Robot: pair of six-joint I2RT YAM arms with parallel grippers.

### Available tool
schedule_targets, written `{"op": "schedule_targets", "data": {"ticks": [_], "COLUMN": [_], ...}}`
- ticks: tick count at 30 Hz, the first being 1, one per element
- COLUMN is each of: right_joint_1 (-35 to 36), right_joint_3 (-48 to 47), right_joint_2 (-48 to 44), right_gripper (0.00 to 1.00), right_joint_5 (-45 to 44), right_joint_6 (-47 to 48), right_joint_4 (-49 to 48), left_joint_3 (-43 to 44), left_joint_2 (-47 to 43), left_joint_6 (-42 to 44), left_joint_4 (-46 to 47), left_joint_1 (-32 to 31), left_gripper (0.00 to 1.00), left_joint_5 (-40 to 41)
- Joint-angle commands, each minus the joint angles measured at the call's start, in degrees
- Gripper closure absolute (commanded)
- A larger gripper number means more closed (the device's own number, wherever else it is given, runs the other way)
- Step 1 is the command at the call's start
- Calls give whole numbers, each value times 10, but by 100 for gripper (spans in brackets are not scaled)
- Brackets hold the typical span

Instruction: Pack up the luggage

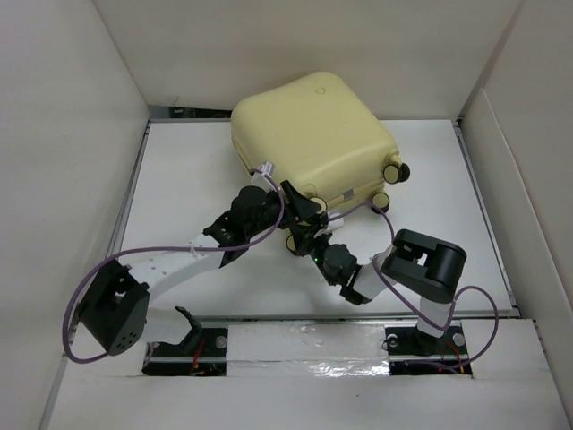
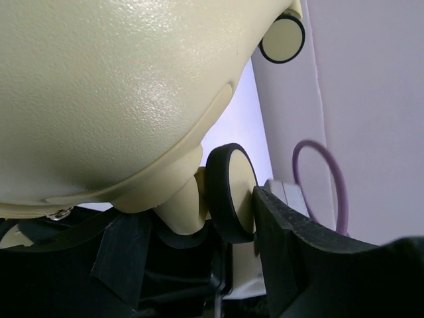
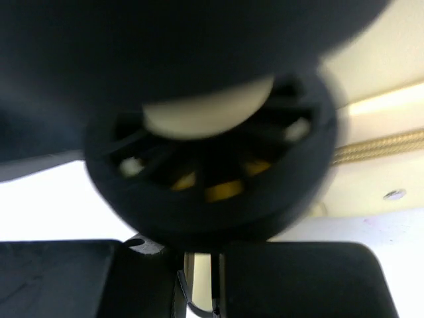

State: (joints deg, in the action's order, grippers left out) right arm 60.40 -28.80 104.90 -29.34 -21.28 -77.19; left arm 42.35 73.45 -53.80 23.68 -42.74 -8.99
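Jaws of the left gripper (image 1: 303,204) straddle a caster wheel (image 2: 228,192), grip uncertain; the right gripper's (image 3: 199,278) sit nearly closed, close behind a blurred wheel (image 3: 212,152). Just beyond both, the luggage (image 1: 309,134) lies shut; perhaps only zipping remains.

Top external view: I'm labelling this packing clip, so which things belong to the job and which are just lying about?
Belongs to the job: the luggage; its caster wheels.
Not part of it: purple cables; white walls; table.
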Motion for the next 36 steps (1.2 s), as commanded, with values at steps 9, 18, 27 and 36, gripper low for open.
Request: {"op": "schedule_targets", "data": {"ticks": [9, 18, 27, 36], "right_joint_1": [119, 124, 176, 187], "right_joint_3": [-124, -125, 49, 152], "right_joint_2": [67, 44, 14, -54], "right_gripper": [100, 100, 50, 43], "right_joint_5": [151, 73, -56, -110], "right_joint_6": [-43, -4, -10, 0], "right_joint_4": [-220, -198, -265, -264], "left_joint_3": [174, 175, 114, 71], "left_joint_2": [122, 101, -21, -128], "left_joint_6": [-63, -36, 47, 161], "left_joint_4": [320, 264, 167, 9], "left_joint_1": [-120, -141, -99, -94], "left_gripper": [100, 100, 15, 23], "left_joint_5": [-96, -44, 39, 179]}}
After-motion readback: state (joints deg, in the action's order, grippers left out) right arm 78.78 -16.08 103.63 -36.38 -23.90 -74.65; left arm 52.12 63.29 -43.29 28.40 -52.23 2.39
